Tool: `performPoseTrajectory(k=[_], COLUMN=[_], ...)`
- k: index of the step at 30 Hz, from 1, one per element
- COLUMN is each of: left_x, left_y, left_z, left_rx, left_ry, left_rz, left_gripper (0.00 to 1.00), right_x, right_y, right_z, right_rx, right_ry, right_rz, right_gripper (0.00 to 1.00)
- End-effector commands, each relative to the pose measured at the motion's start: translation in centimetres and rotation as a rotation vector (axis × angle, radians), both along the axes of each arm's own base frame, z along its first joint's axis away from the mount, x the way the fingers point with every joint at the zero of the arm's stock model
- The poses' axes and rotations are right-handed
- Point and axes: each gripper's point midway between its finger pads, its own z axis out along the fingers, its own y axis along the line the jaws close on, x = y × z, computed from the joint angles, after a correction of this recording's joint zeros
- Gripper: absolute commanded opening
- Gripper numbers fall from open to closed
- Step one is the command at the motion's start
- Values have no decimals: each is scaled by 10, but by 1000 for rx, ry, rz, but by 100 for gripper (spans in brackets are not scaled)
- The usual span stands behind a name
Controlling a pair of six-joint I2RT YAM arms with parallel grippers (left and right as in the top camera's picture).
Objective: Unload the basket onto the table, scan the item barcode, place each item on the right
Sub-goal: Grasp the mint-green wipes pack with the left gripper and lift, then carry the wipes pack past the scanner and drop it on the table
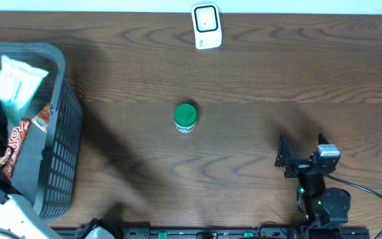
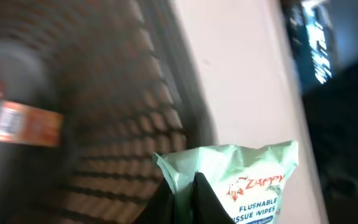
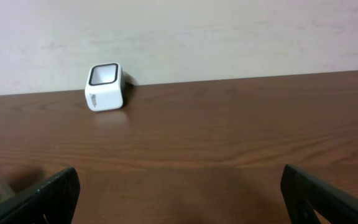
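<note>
Pinching the wipes pack [image 1: 18, 83] by 1 edge, your left gripper [image 2: 185, 190] is closed on it. The left wrist view shows both dark fingers clamped on the pale green wrapper, just left of the "FLUSHABLE WIPES" print. The pack is over the grey basket [image 1: 58, 153] at the table's left end, above the snack packets [image 1: 18, 137]. It looks lifted rather than lying inside, though that's hard to confirm from above. Your right gripper [image 3: 179, 183] is spread wide and empty, near the front edge on the right.

Key relation: the scanner [image 1: 206, 26] stands at the far edge, mid-table, well apart from the pack, to your left arm's right and further back. Its dark window faces up and toward the front. The right arm is nearer the scanner but holds nothing, so I'd judge the carry is the left arm's. The pack's long axis looks roughly front-to-back, tilted. No barcode shows in any view, so you may need to turn the pack. The green-capped bottle [image 1: 186, 117] stands between basket and scanner, near that path, so pass clear of it.
</note>
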Motion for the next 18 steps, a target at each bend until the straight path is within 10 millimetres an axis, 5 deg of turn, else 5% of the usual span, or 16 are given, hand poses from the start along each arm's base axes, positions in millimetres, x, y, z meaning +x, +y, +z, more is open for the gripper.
performPoseTrajectory(k=[1,6,10,18], left_x=[8,21,27,32], left_y=[-50,-125,-204,-324], left_z=[29,36,28,-33], left_rx=[8,78,142,272], left_ry=[-97,-127,-129,45], left_rz=[-182,-470,-769,-1068], left_gripper=[7,7,7,7], right_x=[0,0,0,0], right_y=[1,1,1,1], right_z=[-1,-1,-1,-1], right_rx=[8,8,8,8], right_ry=[6,6,6,6], right_rz=[4,4,4,4], right_gripper=[99,99,99,99])
